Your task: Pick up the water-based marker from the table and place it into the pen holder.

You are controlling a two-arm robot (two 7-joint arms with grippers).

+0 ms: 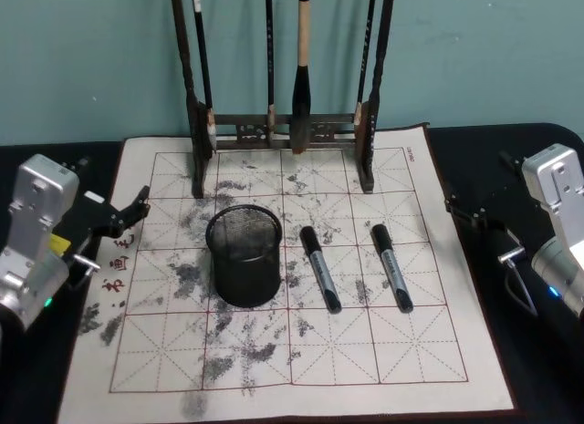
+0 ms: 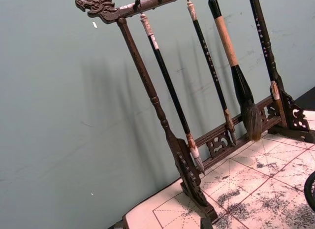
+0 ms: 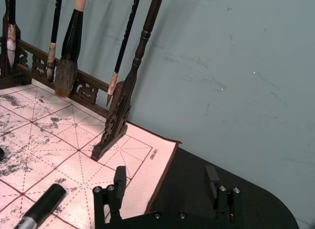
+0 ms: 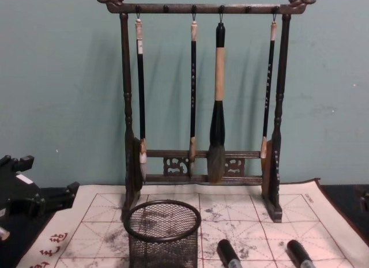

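The marker [image 1: 391, 267] nearest the right gripper [image 3: 166, 177] lies flat on the mat [image 1: 274, 387], right of centre in the head view. A second marker [image 1: 319, 269] lies between it and the pen holder [image 1: 243, 255]. The reach should probably come straight down, jaws across the barrel's middle, clear of the neighbour. The right wrist view shows those jaws wide apart, which the head view leaves unclear. The left gripper [image 1: 119, 212] sits at the frame's left edge; I cannot tell its state.

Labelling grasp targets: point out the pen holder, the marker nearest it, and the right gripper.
pen holder [image 1: 243, 283]: head view, front mesh wall.
nearer marker [image 1: 321, 269]: head view, mid-barrel.
right gripper [image 3: 166, 177]: right wrist view, midway between fingertips.
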